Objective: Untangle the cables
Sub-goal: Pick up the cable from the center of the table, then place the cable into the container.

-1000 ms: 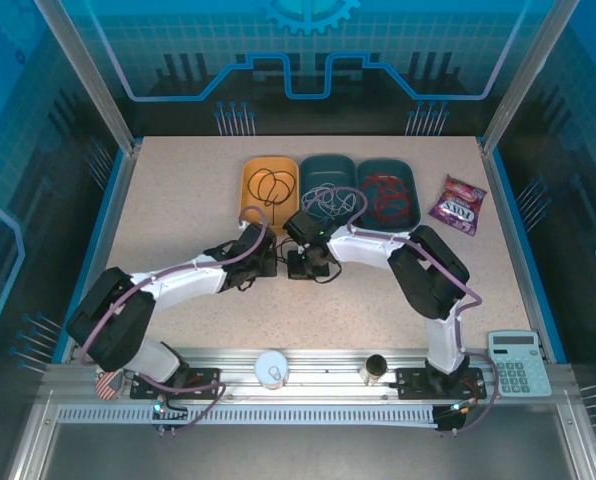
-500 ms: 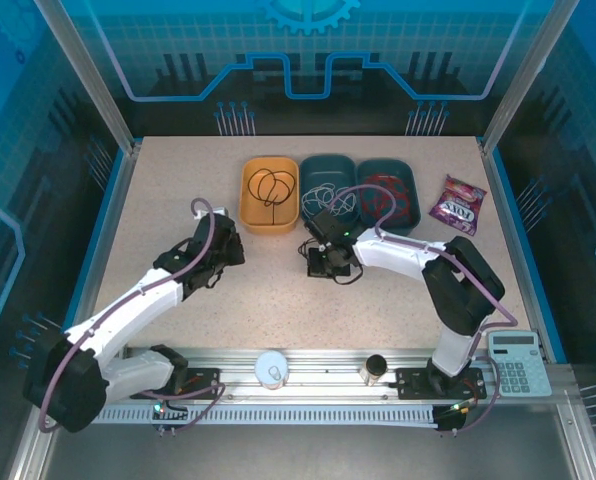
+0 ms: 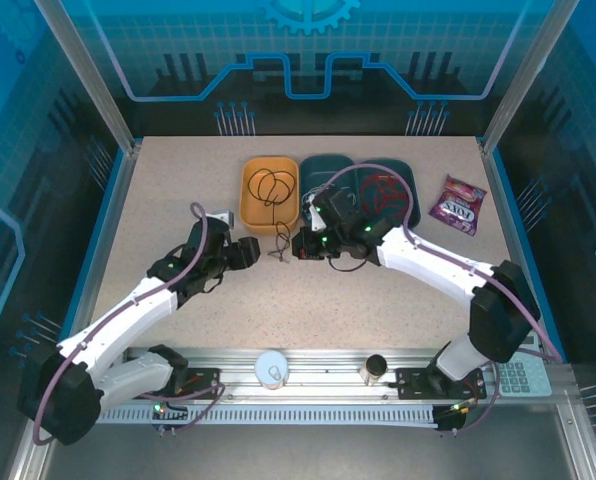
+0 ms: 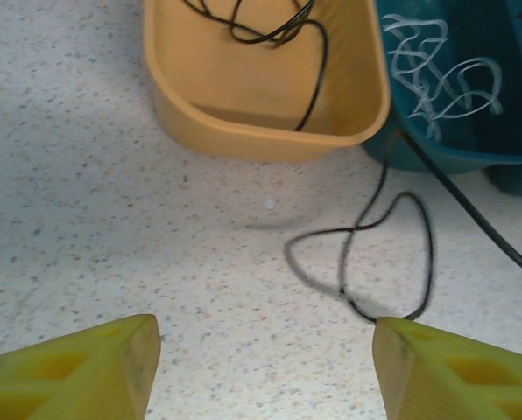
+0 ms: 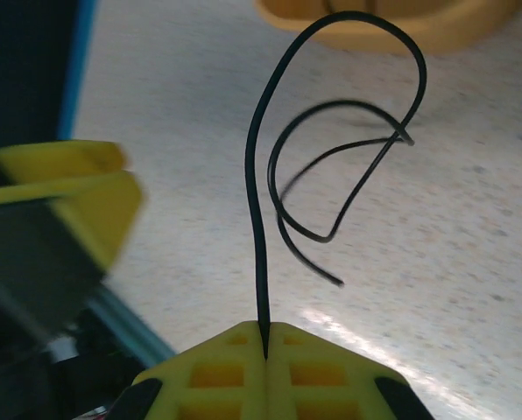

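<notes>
The right gripper [image 5: 265, 339] pinches a black cable [image 5: 254, 210] tight, its loop hanging in the air just beside the orange tray [image 4: 243, 131], and the left gripper [image 4: 263, 350] has its jaws wide apart.

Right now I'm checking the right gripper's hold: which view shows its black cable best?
Right wrist: the black cable rises straight from the shut right gripper. Left wrist shows its looped end; the top view, a small squiggle.
</notes>
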